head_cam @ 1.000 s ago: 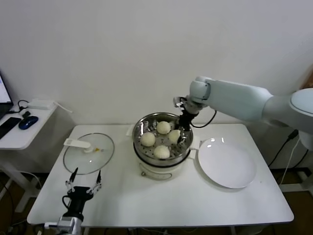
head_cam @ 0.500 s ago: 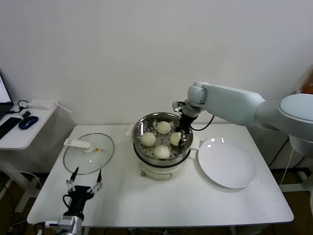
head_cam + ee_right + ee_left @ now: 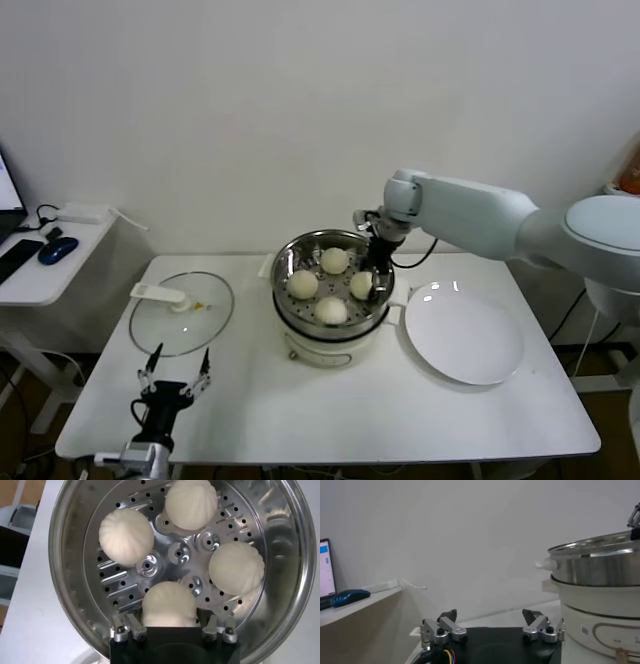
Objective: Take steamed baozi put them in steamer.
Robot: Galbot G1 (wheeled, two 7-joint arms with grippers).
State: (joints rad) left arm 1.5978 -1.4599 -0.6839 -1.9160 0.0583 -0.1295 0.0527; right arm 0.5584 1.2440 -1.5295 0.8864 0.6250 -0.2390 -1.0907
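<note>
Though our left gripper [image 3: 175, 372] only waits at the table's [image 3: 330, 410] near left edge, we see its fingers spread wide with nothing between them. Just beyond it lies the flat glass lid [image 3: 181, 313], and off to the right the white plate [image 3: 463, 332] sits bare.

At the table's middle stands the steamer [image 3: 330, 300], upright with its open mouth facing up; being round, it has no long axis we can name. All four steamed baozi [image 3: 126, 536] rest on its perforated floor, spaced in a ring around the centre. Their pleated tops face up.

At the basket's far right side, our right gripper [image 3: 376, 275] reaches down over the rim, its fingers parted on either side of one bun [image 3: 168, 604]. In the right wrist view the gripper body cuts off that bun's near edge, and we cannot tell whether the pads touch the dough. The left wrist view shows only the steamer's outer wall, its contents hidden.
</note>
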